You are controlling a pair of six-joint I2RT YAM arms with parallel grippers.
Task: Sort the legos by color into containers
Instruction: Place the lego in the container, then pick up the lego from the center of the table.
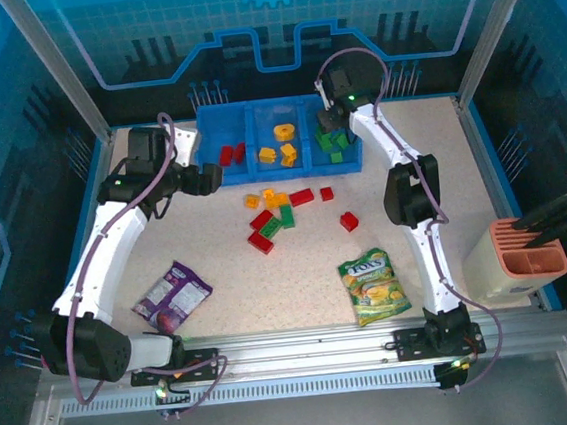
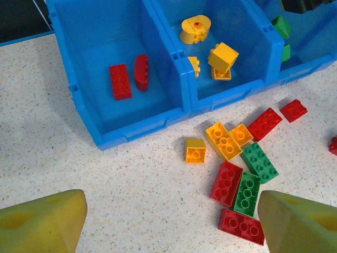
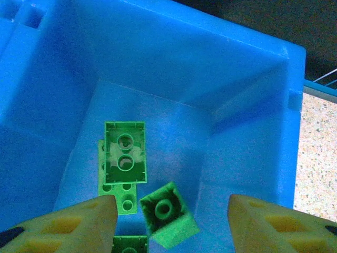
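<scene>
Top view, tray: the blue tray (image 1: pixel 213 124) sits at the far side of the worktop (image 1: pixel 216 241). It has three boxes in a row.
Top view, legos: red ones are in the left box, yellow in the middle, green in the right. A loose bunch of legos (image 1: pixel 275 216) lies on the worktop in front of the tray.
Top view, arms: the left jaws are by the tray's left front corner. The right jaws are over the green box.
Left wrist view, left jaws: wide open, holding nothing. The yellow fingertips (image 2: pixel 45 224) hang above the worktop, and loose legos (image 2: pixel 231 174) lie near the right one.
Right wrist view, right jaws: open, holding nothing. Green legos (image 3: pixel 125 158) lie in the box below, and one tilted brick between the fingertips touches neither.
</scene>
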